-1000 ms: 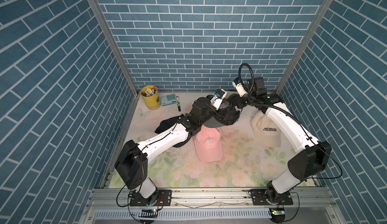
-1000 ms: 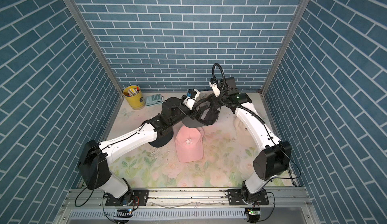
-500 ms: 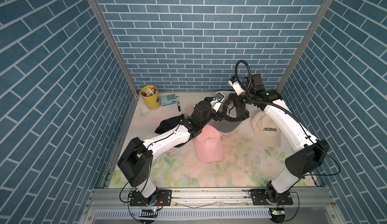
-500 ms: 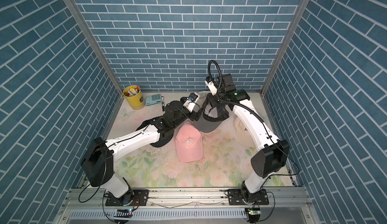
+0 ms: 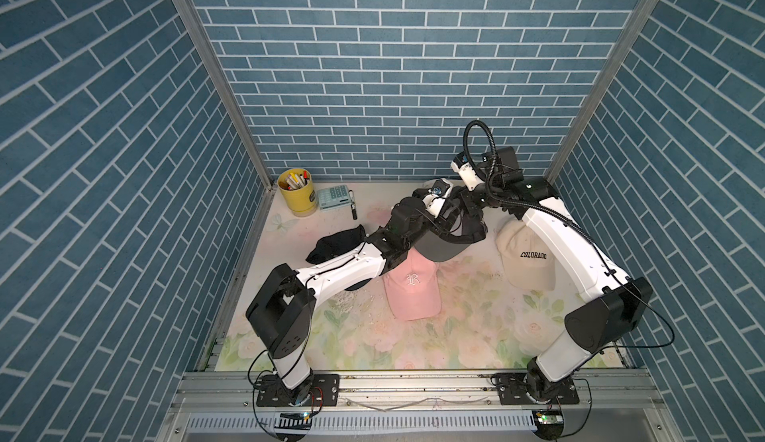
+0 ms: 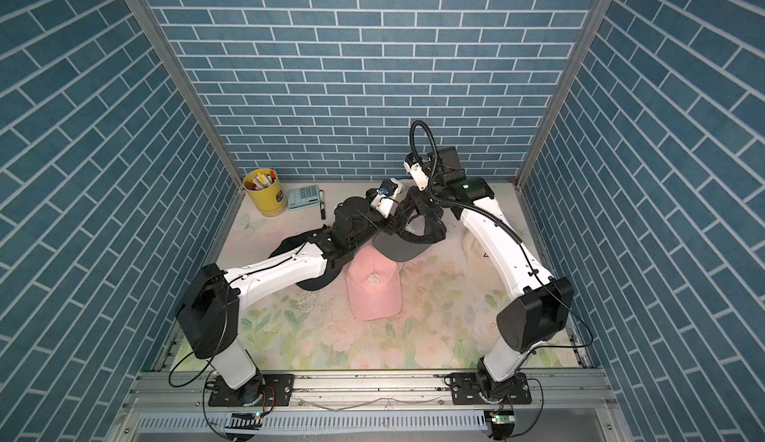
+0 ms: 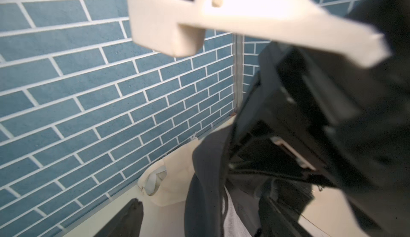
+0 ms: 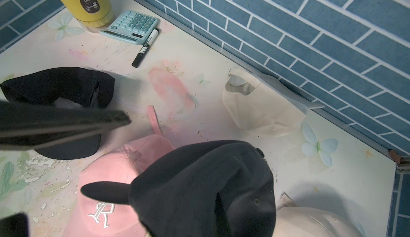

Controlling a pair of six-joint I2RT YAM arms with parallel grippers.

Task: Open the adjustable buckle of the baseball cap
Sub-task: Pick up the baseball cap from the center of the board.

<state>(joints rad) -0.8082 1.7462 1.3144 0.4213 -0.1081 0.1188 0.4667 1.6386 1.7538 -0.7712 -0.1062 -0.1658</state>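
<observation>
Just behind the pink cotton cap [image 5: 412, 291], the dark grey fabric baseball cap [image 5: 445, 247] hangs raised, its brim still dangling above the floral mat [image 5: 463, 336], pinched by the clenched right gripper [image 5: 471, 214], left gripper [image 5: 451, 221] gaping empty beside it, so unfastening likely comes next.

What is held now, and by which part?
The right pincer, shut, holds the dark cap lifted, by its rear edge; the exact spot is hidden. The left pincer is open and empty.

Dark cap [image 5: 443, 249], just behind the pink cap [image 5: 412, 291]: buckle lost under the left arm [image 5: 347, 270] and right arm [image 5: 554, 233]. Left wrist view, the dark cap up close.
</observation>
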